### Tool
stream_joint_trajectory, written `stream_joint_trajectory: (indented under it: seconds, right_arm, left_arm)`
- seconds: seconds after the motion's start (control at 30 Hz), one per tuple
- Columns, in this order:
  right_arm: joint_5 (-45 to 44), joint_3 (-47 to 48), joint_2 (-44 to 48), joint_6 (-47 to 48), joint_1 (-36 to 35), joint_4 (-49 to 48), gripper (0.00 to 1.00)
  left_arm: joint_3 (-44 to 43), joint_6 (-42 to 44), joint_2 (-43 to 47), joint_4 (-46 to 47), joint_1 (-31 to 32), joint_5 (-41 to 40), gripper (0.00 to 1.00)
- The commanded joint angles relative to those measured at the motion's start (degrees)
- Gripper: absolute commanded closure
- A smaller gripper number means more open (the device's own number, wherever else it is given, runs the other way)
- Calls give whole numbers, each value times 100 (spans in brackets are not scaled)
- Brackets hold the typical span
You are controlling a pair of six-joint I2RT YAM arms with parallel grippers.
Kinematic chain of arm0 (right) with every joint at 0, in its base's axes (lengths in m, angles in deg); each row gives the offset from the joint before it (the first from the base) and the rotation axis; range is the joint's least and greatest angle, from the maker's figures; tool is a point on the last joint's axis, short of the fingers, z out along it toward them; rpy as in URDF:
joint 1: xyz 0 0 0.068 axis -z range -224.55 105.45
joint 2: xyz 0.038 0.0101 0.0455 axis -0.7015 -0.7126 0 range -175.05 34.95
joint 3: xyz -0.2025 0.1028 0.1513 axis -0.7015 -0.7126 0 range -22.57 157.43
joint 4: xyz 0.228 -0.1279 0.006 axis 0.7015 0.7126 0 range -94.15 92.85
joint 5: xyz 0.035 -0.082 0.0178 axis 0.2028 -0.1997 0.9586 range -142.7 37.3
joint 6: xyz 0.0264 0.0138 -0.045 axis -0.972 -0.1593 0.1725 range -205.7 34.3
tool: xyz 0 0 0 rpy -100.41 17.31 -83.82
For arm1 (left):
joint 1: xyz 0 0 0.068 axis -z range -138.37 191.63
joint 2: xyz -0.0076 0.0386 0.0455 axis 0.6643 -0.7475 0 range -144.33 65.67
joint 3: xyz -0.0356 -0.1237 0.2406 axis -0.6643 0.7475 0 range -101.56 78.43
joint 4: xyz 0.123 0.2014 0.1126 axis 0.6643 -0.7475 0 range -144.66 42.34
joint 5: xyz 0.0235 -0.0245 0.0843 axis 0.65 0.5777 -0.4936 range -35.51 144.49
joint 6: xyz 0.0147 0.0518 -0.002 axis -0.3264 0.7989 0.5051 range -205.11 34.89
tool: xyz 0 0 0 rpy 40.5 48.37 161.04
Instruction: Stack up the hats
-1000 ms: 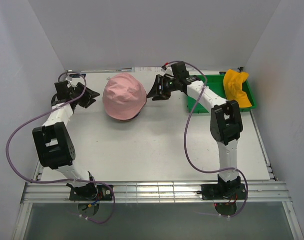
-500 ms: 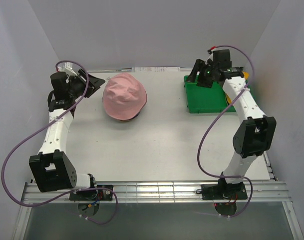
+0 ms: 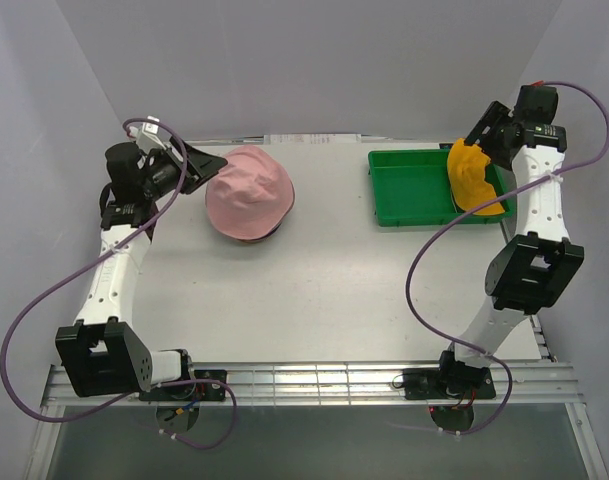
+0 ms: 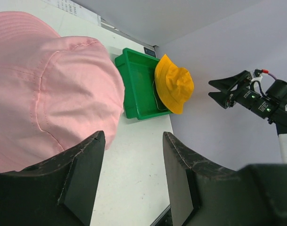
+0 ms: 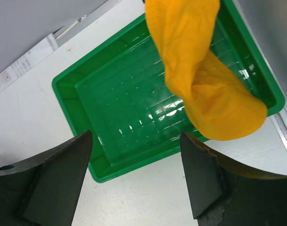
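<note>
A pink hat point(image 3: 249, 190) sits crown up at the back middle of the table, and a dark edge point(image 3: 271, 235) shows under its near brim. It fills the left of the left wrist view point(image 4: 49, 89). A yellow-orange hat point(image 3: 474, 178) lies in the right end of the green tray point(image 3: 409, 195); it also shows in the left wrist view point(image 4: 174, 84) and the right wrist view point(image 5: 200, 70). My left gripper point(image 3: 204, 168) is open and empty, just left of the pink hat. My right gripper point(image 3: 481, 132) is open and empty, raised above the yellow-orange hat. The blue and grey hats are out of view.
The green tray point(image 5: 124, 117) stands at the back right and holds nothing but the yellow-orange hat. White walls close the table on the left, back and right. A metal rail point(image 3: 314, 380) runs along the near edge by the arm bases.
My right arm has swung from beside the pink hat to the right, across the tray, and risen above the yellow-orange hat. My left gripper has lifted and edged toward the pink hat.
</note>
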Motion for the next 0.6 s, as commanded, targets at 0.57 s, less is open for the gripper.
stream_joint_trajectory:
  seconds: [0.57]
  right_arm:
    - [-319,1647,-1901,67,385,184,17]
  left_arm:
    - [-301,-190,-34,153,276,529,38]
